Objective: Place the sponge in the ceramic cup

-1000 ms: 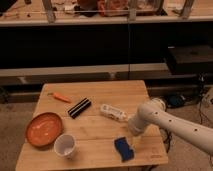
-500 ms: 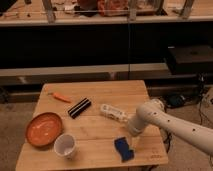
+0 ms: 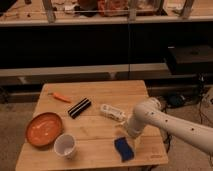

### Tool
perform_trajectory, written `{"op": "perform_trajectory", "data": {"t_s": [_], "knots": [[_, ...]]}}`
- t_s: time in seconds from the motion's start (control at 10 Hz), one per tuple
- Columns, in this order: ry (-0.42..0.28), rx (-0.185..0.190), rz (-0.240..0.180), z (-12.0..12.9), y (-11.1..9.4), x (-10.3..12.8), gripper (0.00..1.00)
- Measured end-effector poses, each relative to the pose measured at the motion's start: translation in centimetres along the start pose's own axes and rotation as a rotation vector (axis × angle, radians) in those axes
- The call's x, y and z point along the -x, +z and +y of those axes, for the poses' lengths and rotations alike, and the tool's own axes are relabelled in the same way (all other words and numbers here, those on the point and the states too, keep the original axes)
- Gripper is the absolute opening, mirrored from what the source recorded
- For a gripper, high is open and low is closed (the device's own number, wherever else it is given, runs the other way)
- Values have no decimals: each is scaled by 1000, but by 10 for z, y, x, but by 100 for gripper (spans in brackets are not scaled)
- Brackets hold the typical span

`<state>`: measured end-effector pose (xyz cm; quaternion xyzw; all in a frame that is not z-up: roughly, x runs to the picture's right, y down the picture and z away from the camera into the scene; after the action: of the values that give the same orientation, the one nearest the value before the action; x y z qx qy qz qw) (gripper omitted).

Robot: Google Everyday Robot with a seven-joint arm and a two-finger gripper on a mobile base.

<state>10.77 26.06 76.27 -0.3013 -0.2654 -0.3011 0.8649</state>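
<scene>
Over the last second the gripper (image 3: 125, 133), open or closed I cannot tell, has crept sideways toward the flat blue sponge (image 3: 123, 149), which stays near the wooden table's (image 3: 100, 131) front right corner, well apart from the white ceramic cup (image 3: 65, 145).

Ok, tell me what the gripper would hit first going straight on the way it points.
The gripper, over the front right of the table, points down. It would likely meet the blue sponge first, just below it, though depth from this view is unclear.
</scene>
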Motion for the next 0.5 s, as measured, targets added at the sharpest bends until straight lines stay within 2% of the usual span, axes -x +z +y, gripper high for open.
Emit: {"op": "perform_trajectory", "data": {"t_s": [0.3,0.4,0.5], "knots": [[-349,63,-54,10,0,19,80],[-505,100,-81,14,2,28,80],[-595,111,-94,14,2,33,80]]}}
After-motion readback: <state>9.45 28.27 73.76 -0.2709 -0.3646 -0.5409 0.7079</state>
